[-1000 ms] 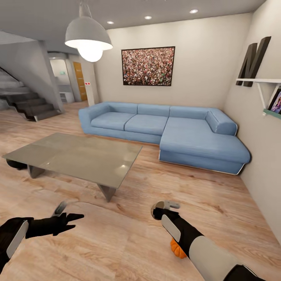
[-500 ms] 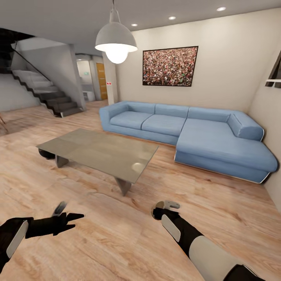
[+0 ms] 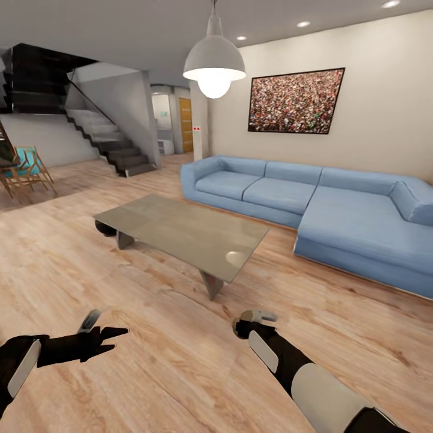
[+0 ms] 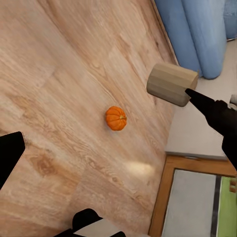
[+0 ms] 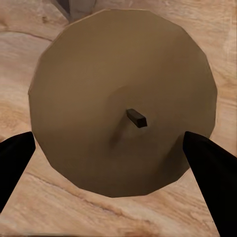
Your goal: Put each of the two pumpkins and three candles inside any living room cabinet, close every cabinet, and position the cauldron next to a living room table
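A wood floor (image 3: 180,373) spreads across the room, with a long blue sofa (image 3: 313,204) against the far wall and a staircase (image 3: 114,144) off to the left. The low grey tabletop (image 3: 180,231) stands bare between them, a dark rounded shape just showing behind its far-left leg. The left claw (image 3: 99,337) hangs low over the floor, its fingers spread with nothing between them. In its wrist view one pumpkin (image 4: 116,118) sits alone on the boards. The right claw (image 3: 255,319) grips a candle (image 5: 123,98), which shows end-on with its dark wick between the two fingertips.
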